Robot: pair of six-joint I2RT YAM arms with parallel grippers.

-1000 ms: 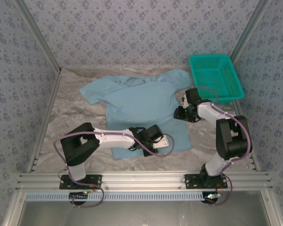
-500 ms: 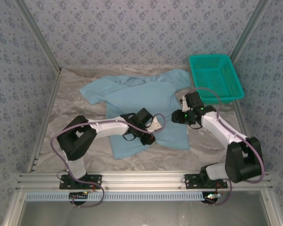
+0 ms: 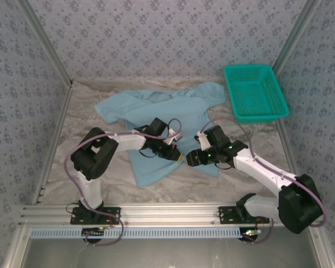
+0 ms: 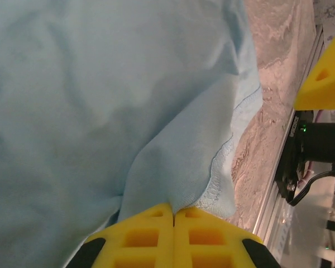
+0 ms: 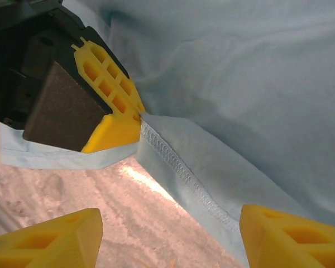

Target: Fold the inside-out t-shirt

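Folding looks barely begun: left gripper clamped on the t-shirt hem, right gripper apart (just beside it), shirt mostly spread flat.

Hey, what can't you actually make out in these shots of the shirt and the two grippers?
Top view: the t-shirt hem between the left gripper and right gripper, covered by the wrists.
Left wrist view: how deep the hem sits between the shut fingers, which hide it.
Right wrist view: the right gripper's fingers, mostly cut off by the bottom edge.
Every view: the t-shirt's underside, against the table.
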